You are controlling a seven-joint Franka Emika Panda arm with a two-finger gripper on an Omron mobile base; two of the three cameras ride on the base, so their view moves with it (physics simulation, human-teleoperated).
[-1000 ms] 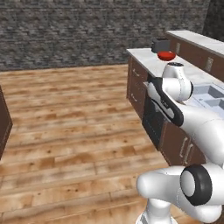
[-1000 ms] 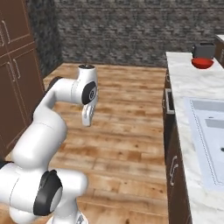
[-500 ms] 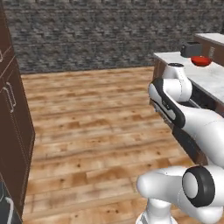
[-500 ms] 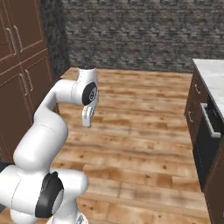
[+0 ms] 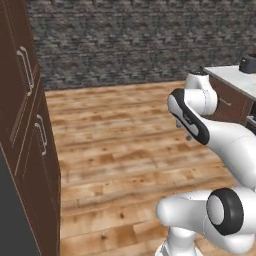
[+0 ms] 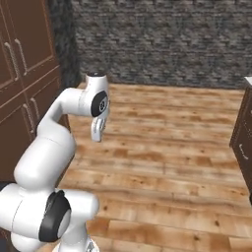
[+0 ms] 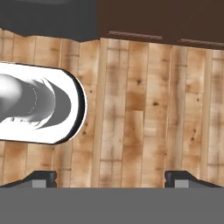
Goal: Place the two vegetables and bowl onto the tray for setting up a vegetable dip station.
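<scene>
Jaws (image 7: 111, 177) spread wide, empty, above wooden floor (image 7: 144, 109) | nothing gripped; desk (image 5: 235, 80) far beside arm | progress: no task item placed, everything seemingly remains.

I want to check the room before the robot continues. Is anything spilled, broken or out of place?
Nothing stands out. The wooden floor is clean, the brown cabinet doors are shut, and the open gripper holds nothing.

open wood floor (image 6: 162, 147) ahead; dark cabinets (image 5: 25, 150) flank left, counter (image 5: 235, 82) right.
</scene>
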